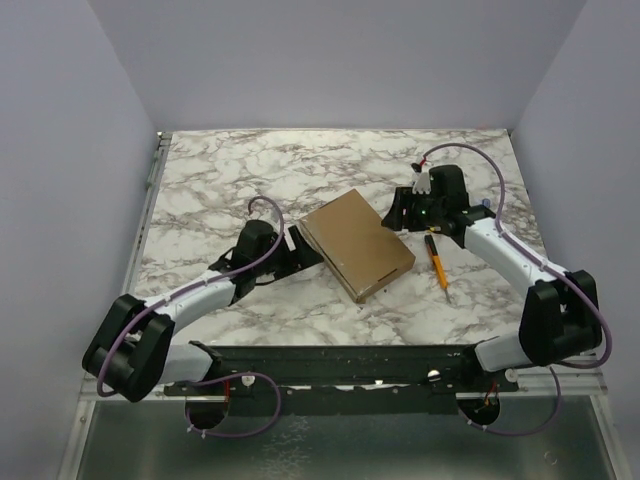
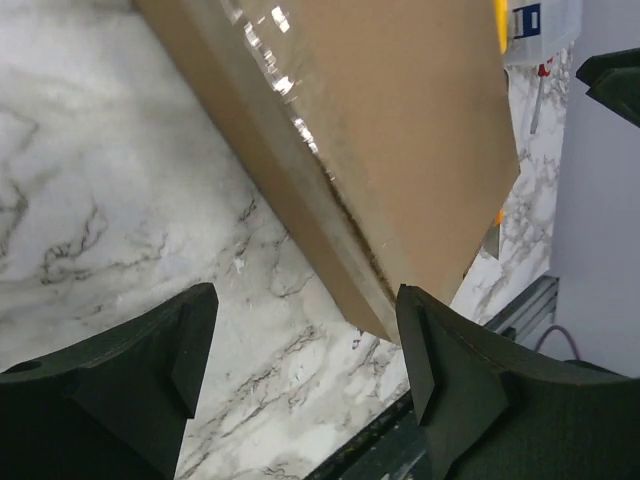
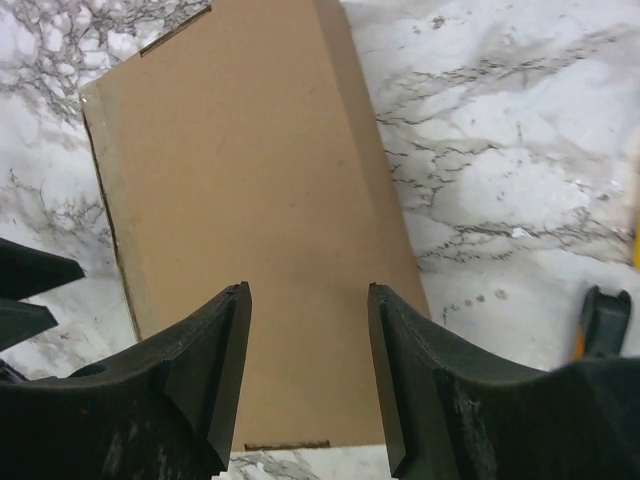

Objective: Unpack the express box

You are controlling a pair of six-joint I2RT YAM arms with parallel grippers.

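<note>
flat brown cardboard express box (image 1: 357,243) sat skewed in the middle of the white marble-pattern tabletop (image 1: 230,170), left gripper (image 1: 303,243) right up at its left edge, right gripper (image 1: 397,214) over its far-right end, slim orange pen-like tool (image 1: 437,262) lay on the tabletop just right of the box

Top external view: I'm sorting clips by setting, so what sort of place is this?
Probably a robot test cell: plain walls enclose a marble-patterned table, a left arm and right arm are mounted on a rail at its near edge, and an express box lies between them.
</note>
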